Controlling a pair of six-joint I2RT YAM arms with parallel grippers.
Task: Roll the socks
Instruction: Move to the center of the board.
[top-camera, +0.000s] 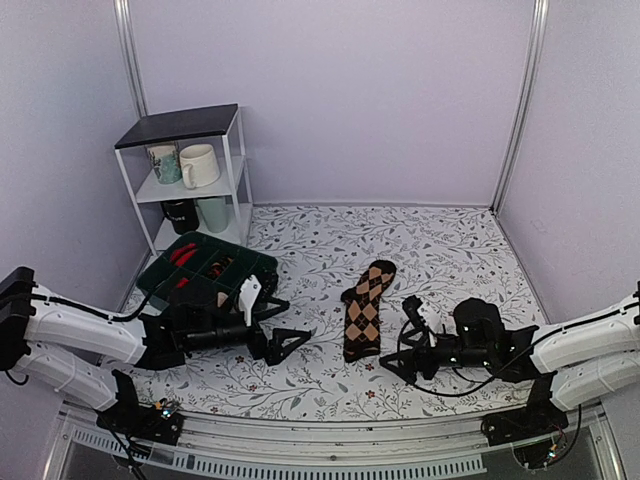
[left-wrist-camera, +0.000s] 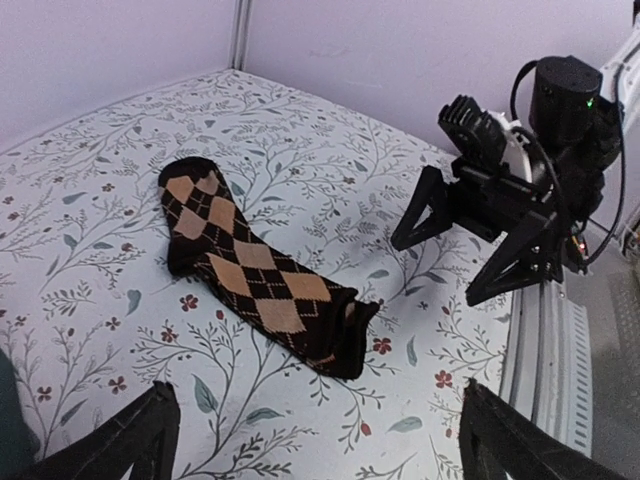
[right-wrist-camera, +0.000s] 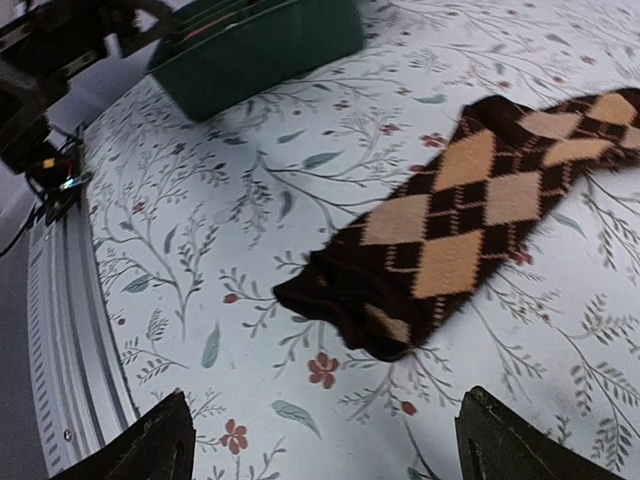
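Our left arm (top-camera: 90, 335) and right arm (top-camera: 580, 345) are reaching in low from the near edge of the floral surface (top-camera: 450, 250), the left jaws and right jaws both gaping, grasping nothing. We are seeing the green tray (right-wrist-camera: 260, 55) sitting toward the left edge. Between the jaws, the argyle sock (top-camera: 366, 310) is lying flat mid-surface, unrolled.

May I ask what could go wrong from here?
The left gripper and right gripper, both open, face each other across the brown-and-tan argyle sock. If they reach in together, they might collide. The sock's near end looks bunched, so a roll may start crooked. The green organiser box sits close behind the left gripper, which could nudge it.
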